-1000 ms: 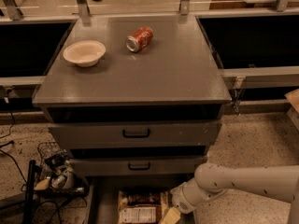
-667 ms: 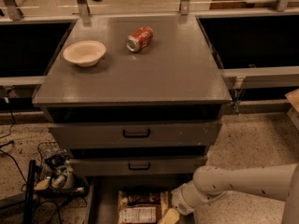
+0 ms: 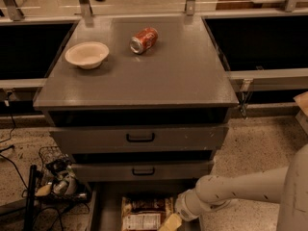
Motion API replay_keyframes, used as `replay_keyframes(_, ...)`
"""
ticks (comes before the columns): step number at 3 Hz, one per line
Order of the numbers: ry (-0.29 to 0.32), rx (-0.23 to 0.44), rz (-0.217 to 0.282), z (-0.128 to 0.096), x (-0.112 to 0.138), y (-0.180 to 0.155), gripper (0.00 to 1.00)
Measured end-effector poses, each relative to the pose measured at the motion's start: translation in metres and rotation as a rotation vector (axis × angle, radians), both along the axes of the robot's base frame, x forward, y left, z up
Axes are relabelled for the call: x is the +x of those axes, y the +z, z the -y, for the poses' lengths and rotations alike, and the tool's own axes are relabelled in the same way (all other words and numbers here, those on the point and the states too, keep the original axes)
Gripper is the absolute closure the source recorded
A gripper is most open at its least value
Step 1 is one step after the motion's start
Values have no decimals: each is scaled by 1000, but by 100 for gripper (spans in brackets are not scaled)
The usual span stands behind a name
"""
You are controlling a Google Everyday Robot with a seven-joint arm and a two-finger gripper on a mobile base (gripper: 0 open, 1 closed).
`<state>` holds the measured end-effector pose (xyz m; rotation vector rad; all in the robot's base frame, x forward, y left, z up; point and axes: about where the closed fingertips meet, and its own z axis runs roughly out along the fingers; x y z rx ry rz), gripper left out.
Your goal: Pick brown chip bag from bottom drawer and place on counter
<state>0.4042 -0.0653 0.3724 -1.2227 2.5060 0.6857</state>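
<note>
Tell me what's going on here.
The robot's arm reaches down into the open bottom drawer. Its gripper is at the right end of the brown chip bag, which lies on the drawer floor. The bag is not yet on the counter, where a cream bowl sits beside a red soda can lying on its side.

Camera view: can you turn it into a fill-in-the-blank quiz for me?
1. The can lies on its ___ on the counter.
2. The chip bag lies in the ___ drawer.
3. The pincer is low in that drawer, beside the right edge of the ___.
Missing words: side; bottom; bag.
</note>
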Motion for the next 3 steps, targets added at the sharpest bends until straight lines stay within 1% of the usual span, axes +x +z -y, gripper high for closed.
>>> replay_keyframes(1,-1,-1,-1,0,0,-1,0)
replay_keyframes(2,-8,34,-2,-8,13,-14,0)
replay_keyframes(3,-22,99,-7,-29,40,-33,0)
